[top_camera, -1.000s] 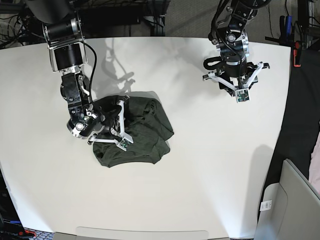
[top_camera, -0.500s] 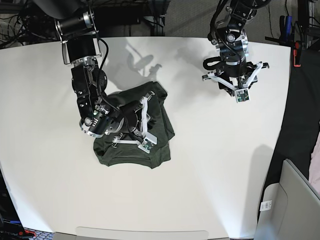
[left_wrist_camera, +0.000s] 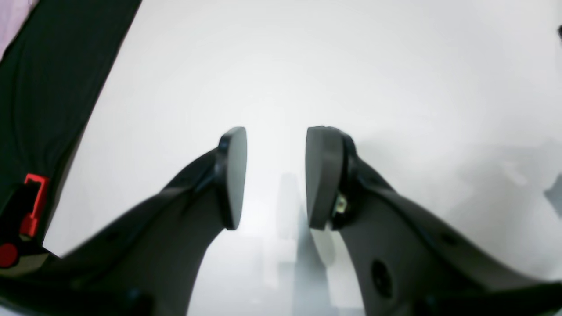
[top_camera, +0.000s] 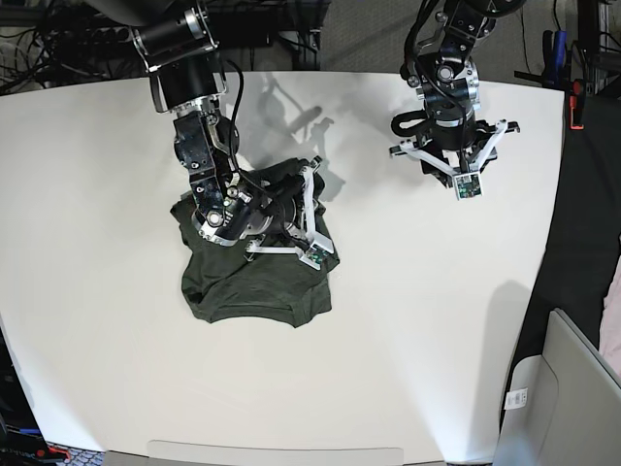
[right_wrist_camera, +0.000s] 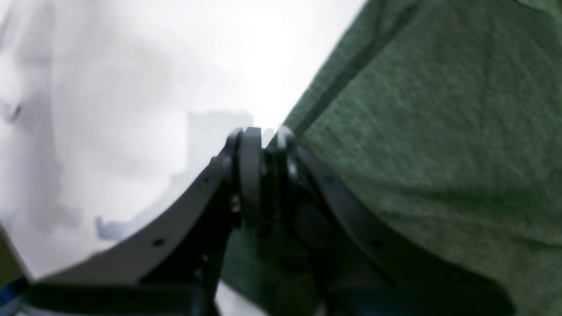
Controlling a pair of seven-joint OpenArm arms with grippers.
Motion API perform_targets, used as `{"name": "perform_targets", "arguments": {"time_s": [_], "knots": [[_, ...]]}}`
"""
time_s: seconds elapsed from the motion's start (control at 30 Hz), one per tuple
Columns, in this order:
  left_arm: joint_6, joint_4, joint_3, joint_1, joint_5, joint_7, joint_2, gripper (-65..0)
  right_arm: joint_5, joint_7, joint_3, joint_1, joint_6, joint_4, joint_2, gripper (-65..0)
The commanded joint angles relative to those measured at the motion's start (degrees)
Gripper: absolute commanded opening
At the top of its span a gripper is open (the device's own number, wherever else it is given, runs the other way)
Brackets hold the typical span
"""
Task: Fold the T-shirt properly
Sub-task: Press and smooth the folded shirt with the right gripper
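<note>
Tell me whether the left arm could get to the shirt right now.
Probably yes: the left gripper hangs open above bare table, and nothing lies between it and the shirt.

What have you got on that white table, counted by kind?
Shirts: 1, the T-shirt, dark green and bunched.
Robot arms over the table: 2, the right gripper pinching the shirt's fabric, the left gripper empty.
Total: 3

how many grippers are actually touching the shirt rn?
1. The right gripper is shut on an edge of the T-shirt, over the bunched pile at table centre-left. The left gripper hangs open above bare table, apart from the shirt.
</note>
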Motion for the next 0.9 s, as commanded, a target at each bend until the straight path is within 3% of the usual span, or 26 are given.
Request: {"name": "perform_targets", "arguments": {"time_s": [0.0,0.17,0.33,0.6,0.87], "knots": [[0.38,0.84,-0.19,-0.39,0.94,-1.44,-0.19,-44.8,-1.46,1.78,0.27,1.38,0.1,0.14,-0.35,-58.9],[0.38,0.84,-0.19,-0.39,1.12,-1.44,-0.27,-44.8,-10.87,6.0,0.97,1.82,0.1,-3.9,-0.35,-58.9],[0.38,0.84,-0.19,-0.12,1.12,-1.44,-0.27,-44.8,-16.85,10.57,7.21,1.91,0.1,-7.16,-0.44,-58.9],[0.38,0.93,-0.19,0.23,1.12,-1.44,-0.27,-44.8,-17.55,12.86,15.47,6.13,0.1,-12.96,0.97,-58.9],[0.38,1.02,-0.19,1.02,1.12,-1.44,-0.19,-44.8,-17.11,13.65,15.39,7.01,0.1,-10.15,1.32,-58.9]]}}
